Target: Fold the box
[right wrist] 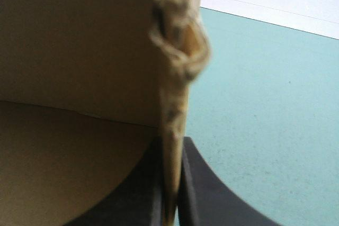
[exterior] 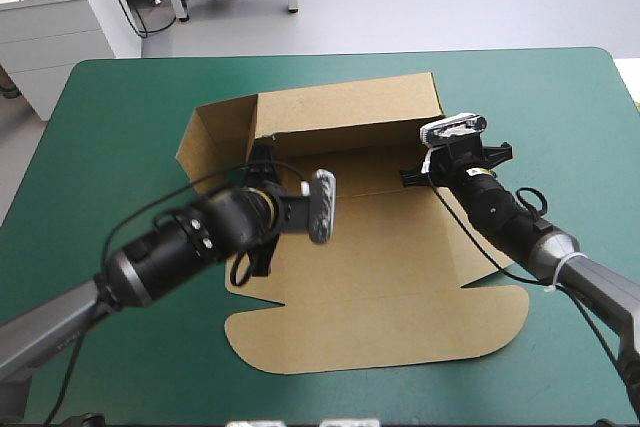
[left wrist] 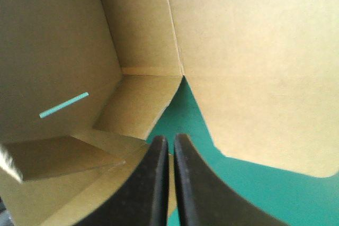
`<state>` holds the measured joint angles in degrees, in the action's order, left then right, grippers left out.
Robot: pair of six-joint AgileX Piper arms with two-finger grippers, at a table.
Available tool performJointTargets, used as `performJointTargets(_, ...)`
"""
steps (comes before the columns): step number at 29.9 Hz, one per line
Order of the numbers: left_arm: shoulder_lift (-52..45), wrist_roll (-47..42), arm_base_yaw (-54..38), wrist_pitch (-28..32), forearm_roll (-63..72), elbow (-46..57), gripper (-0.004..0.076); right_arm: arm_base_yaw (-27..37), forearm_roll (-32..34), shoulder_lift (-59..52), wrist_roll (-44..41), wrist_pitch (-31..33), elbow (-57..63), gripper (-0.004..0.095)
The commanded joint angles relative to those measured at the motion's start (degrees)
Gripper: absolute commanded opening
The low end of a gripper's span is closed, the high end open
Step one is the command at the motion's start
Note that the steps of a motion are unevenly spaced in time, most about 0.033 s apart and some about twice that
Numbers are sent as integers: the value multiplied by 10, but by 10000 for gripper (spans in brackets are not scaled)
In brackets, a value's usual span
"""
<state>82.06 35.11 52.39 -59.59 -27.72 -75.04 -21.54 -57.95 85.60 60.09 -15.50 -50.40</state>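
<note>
While the box (exterior: 380,277) lies on the teal-green desk (exterior: 120,117), far walls raised, the left jaws are shut on nothing and the right jaws clamp the right end of its far wall.

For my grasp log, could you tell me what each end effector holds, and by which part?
The right end effector pinches the box by an upright board edge; the left end effector holds nothing.
</note>
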Motion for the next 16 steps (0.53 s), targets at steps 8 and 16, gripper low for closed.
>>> performJointTargets(8, -12, -2, -437, 8, 404, -249, 0, 3, 7, -20, 2, 2, -21, -18)
performJointTargets(16, 15, -48, -758, 11, 662, -197, -9, 3, 9, -20, 2, 17, -21, -19)
